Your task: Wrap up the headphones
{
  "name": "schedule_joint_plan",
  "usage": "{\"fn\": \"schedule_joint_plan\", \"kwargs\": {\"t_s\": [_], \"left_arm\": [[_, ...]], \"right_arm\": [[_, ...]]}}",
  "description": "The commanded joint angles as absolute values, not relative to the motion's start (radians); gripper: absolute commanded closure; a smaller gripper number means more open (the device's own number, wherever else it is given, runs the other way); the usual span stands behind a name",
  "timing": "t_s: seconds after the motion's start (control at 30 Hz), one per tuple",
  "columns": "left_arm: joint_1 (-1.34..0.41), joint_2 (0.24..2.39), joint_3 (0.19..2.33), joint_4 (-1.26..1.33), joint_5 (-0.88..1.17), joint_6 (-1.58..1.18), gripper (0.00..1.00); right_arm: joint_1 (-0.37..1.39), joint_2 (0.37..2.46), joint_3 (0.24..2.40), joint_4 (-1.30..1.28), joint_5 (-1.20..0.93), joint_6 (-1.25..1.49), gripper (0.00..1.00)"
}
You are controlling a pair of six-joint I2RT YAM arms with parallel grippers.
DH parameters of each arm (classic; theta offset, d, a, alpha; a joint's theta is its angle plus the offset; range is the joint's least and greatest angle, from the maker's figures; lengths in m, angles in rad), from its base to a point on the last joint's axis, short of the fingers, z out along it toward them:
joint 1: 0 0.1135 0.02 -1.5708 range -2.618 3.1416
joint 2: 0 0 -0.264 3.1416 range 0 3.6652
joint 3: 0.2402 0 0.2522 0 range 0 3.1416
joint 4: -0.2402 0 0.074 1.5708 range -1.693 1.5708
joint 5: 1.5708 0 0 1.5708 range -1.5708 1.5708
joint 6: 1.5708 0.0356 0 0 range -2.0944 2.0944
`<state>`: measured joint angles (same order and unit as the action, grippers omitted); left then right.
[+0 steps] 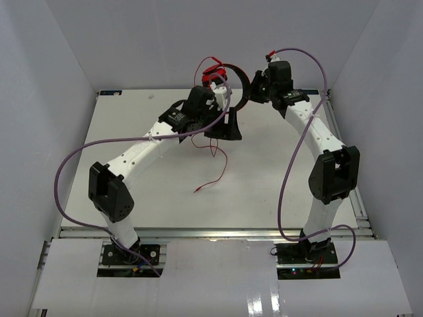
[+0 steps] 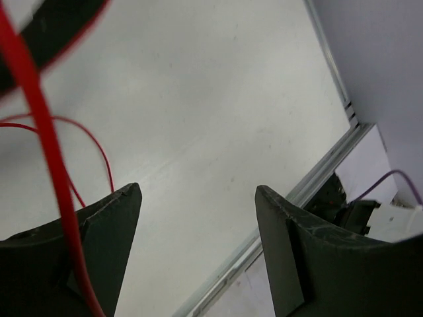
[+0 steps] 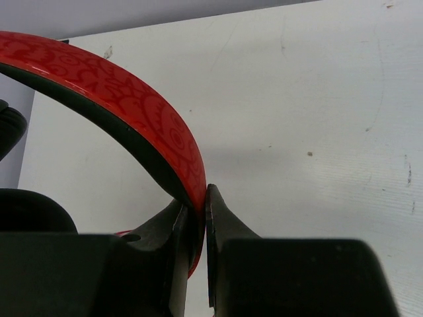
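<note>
The red headphones (image 1: 215, 78) hang in the air above the table's far edge. My right gripper (image 1: 254, 89) is shut on their red and black band (image 3: 142, 109), which is pinched between the fingertips in the right wrist view (image 3: 203, 195). The thin red cord (image 1: 217, 158) hangs down and trails on the table to its end at the middle. My left gripper (image 1: 225, 134) is open just below the headphones. In the left wrist view (image 2: 198, 191) nothing is between the jaws. The cord (image 2: 41, 125) runs down across the left finger (image 2: 99, 251), outside the gap.
Purple arm cables (image 1: 73, 158) loop at the left and right sides. White walls enclose the white table (image 1: 158, 191). A metal rail (image 2: 330, 162) runs along the table's edge, with the right arm's base beyond it.
</note>
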<state>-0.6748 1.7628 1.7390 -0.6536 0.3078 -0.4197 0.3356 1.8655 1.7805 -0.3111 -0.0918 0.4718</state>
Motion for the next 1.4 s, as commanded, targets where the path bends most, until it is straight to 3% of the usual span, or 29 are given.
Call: {"fn": "schedule_joint_plan", "kwargs": {"t_s": [0.0, 0.17, 0.5, 0.8, 1.0, 1.13, 1.37], "left_arm": [[-0.736, 1.591, 1.491, -0.430, 0.240, -0.418, 0.18], [-0.803, 1.536, 1.389, -0.300, 0.127, -0.382, 0.13], [-0.818, 1.535, 1.351, -0.226, -0.022, -0.321, 0.11], [-0.818, 1.368, 1.028, 0.111, -0.178, -0.202, 0.12], [-0.816, 1.269, 0.761, 0.496, -0.106, -0.151, 0.06], [-0.817, 1.321, 0.618, 0.768, 0.020, -0.031, 0.03], [-0.817, 1.587, 0.676, 1.020, 0.225, 0.098, 0.02]], "right_arm": [[0.311, 1.828, 1.870, -0.231, -0.143, 0.536, 0.92], [0.308, 1.822, 1.866, -0.234, -0.180, 0.566, 0.92], [0.301, 1.792, 1.792, -0.222, -0.333, 0.650, 0.92], [0.241, 1.758, 1.773, -0.190, -0.467, 0.749, 0.92], [0.204, 1.732, 1.785, -0.191, -0.486, 0.754, 0.92], [0.190, 1.727, 1.794, -0.213, -0.484, 0.750, 0.92], [0.179, 1.694, 1.766, -0.230, -0.479, 0.722, 0.92]]}}
